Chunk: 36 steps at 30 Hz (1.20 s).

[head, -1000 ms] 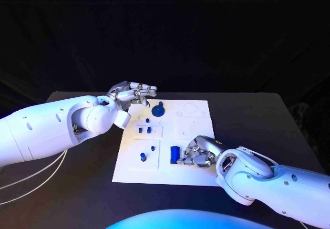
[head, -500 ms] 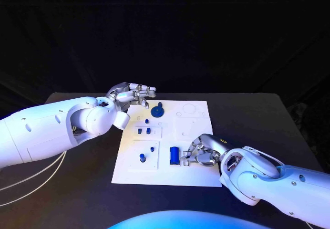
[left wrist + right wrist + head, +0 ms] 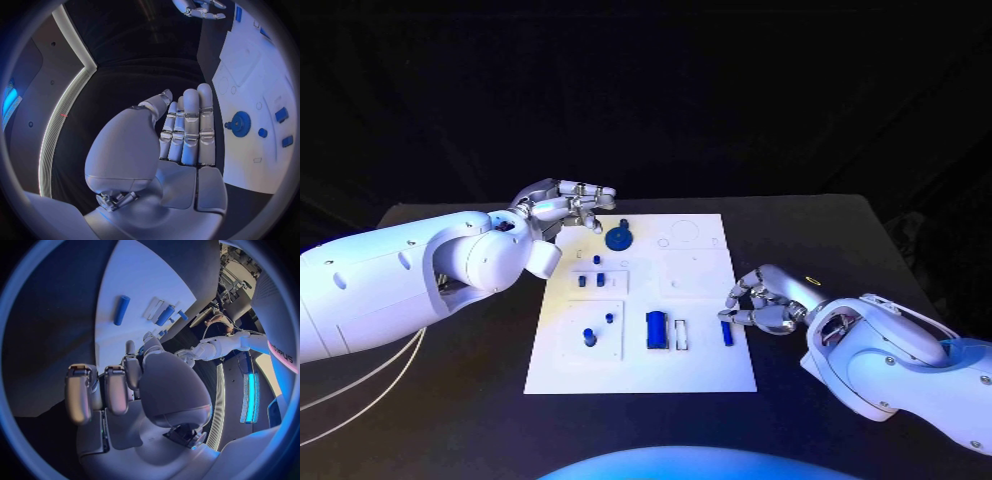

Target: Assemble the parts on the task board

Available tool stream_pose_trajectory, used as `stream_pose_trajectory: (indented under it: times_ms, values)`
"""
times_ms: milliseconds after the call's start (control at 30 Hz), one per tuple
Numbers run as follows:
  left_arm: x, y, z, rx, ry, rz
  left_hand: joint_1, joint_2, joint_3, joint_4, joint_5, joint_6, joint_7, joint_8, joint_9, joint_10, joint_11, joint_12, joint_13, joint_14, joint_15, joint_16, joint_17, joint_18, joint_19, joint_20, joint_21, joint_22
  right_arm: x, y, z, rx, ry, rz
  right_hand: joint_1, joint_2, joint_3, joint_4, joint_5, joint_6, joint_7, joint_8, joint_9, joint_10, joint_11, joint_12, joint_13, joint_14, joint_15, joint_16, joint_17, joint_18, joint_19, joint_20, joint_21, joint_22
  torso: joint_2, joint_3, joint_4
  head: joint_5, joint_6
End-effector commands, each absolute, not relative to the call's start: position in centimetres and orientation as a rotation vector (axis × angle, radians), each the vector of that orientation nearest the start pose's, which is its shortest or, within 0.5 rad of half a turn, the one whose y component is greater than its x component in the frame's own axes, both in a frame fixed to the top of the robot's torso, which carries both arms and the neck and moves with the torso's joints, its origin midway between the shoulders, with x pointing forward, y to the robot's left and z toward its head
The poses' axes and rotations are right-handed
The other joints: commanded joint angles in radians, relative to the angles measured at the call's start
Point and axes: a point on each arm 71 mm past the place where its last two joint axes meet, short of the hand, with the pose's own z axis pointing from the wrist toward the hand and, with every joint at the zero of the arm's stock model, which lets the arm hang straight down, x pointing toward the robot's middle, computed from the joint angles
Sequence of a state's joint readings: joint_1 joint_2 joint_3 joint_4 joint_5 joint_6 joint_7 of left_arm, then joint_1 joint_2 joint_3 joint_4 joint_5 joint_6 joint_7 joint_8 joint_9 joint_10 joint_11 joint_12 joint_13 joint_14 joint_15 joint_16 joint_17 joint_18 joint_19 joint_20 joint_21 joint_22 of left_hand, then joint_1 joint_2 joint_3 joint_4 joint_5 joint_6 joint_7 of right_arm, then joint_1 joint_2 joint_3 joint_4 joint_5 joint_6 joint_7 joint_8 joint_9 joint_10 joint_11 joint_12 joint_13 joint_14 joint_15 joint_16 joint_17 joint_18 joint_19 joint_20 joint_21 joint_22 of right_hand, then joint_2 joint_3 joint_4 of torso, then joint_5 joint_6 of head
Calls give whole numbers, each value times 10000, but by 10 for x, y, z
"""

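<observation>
The left hand [image 3: 567, 205] hovers off the board's far left corner, fingers straight and together, holding nothing; it looks parked clear of the work. On the board [image 3: 711, 375], going rightward: a peg in the near-left recess [image 3: 590, 336], two small pegs [image 3: 590, 279] upright in sockets farther back, a gear [image 3: 619, 239] seated near the far edge, and a cylinder [image 3: 655, 330] seated in its own slot beside an open one. A short pin [image 3: 727, 332] lies at the right edge. The right hand [image 3: 764, 303] sits just beside it, fingers curled in; whether it touches the pin I cannot tell. No writing is readable on the board.
</observation>
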State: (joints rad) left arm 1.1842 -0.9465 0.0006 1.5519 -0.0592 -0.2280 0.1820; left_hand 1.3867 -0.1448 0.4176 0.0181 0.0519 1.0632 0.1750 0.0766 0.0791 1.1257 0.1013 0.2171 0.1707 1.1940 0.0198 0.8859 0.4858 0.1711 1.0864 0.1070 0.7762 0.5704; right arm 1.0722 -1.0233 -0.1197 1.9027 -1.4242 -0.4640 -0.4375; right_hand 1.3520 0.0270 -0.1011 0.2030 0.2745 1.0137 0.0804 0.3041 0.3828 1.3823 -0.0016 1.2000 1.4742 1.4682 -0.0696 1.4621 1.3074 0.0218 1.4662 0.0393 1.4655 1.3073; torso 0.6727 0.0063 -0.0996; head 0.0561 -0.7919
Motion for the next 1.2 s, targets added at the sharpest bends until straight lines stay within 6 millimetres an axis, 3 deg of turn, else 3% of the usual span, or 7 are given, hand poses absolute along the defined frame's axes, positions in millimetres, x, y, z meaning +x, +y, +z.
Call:
stream_pose_trajectory:
  times_ms: [33,467,867,1200]
  values:
    - [482,244,-180,-11721,16035,-14610,2,93,-20,-12,-8,-52,-10,53,-17,-67,-9,67,12,-40,6,-42,-17,134,69,10,-23,-17,377,-204,-228,304,18031,5197,-75,-166,-12,124,-74,216,-37,-15,1,53,21,36,-1884,622,67,-33,672,-4,622,85,51,2349,8,-2,-2,-63,-25]
    - [483,243,-181,-11704,16065,-14654,-7,93,-28,-7,-9,-53,-9,54,-18,-70,-7,72,13,-41,8,-42,-20,133,71,11,-28,-20,372,-202,-252,61,18718,4483,-325,-317,-119,423,24,517,-143,36,135,182,-64,166,-1781,641,-4,-2,736,-26,671,42,155,2381,8,-11,24,-101,-42]
    - [483,243,-181,-11716,16080,-14634,-7,93,-28,-7,-9,-53,-9,54,-18,-70,-7,72,13,-41,8,-42,-20,133,71,11,-28,-20,372,-193,-265,50,19085,4461,-414,-346,-140,562,60,568,-164,42,189,208,-76,195,-1754,644,-15,4,750,-28,675,29,162,2383,6,-13,4,-77,-66]
    - [482,244,-181,-11718,16093,-14635,-7,93,-28,-7,-9,-53,-9,54,-18,-70,-7,72,13,-41,8,-42,-20,133,71,11,-28,-20,371,-186,-271,-199,19333,4455,-159,-381,-38,508,86,691,-254,121,324,237,-152,221,-1726,649,-72,13,771,-32,686,-10,184,2390,27,-37,60,-105,-88]
